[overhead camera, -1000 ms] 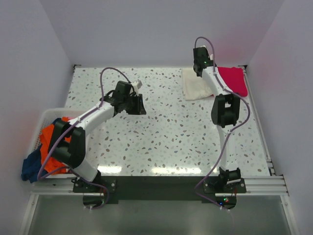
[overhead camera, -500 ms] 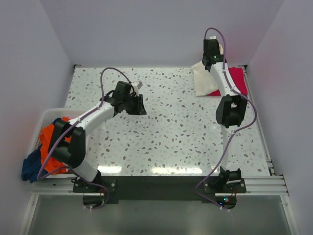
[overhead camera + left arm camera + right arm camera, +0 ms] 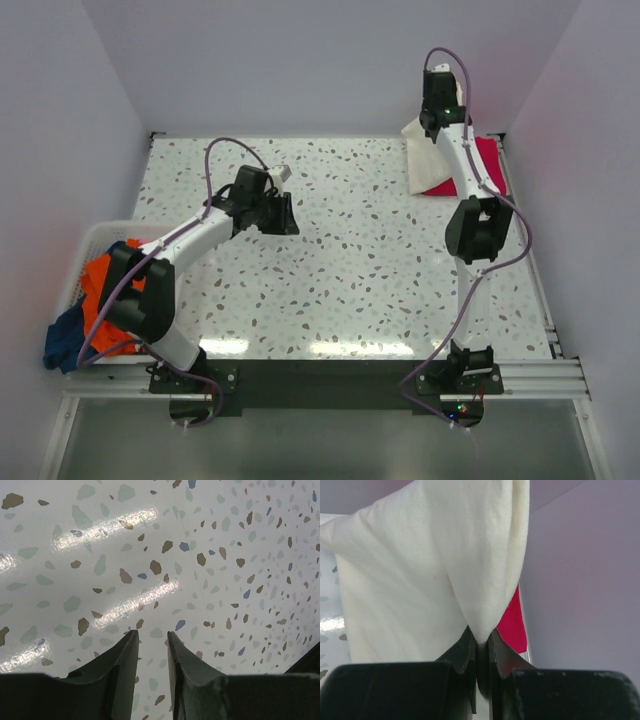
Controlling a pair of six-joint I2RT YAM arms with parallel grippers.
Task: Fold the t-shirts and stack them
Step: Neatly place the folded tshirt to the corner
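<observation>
Cream soft-cloth t-shirt (image 3: 415, 575) hangs pinched by one edge in right gripper (image 3: 480, 642), raised above flat magenta-red cloth t-shirt (image 3: 489, 166), probably for stacking. Left gripper (image 3: 152, 641) part-spread, empty, above speckled table (image 3: 150, 545).

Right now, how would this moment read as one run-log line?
right gripper: shut on cream t-shirt, held aloft | magenta t-shirt: on table, far right corner | left gripper: open, empty, over bare table

**Cream shirt in the air, red shirt flat**

The cream t-shirt (image 3: 420, 580) hangs bunched from the right gripper (image 3: 480, 641), pinched at one fold. The magenta-red t-shirt (image 3: 491, 163) lies flat just below. The orange t-shirt (image 3: 98, 280) and dark blue t-shirt (image 3: 62, 342) sit crumpled, well apart from the left gripper (image 3: 285, 215).
</observation>
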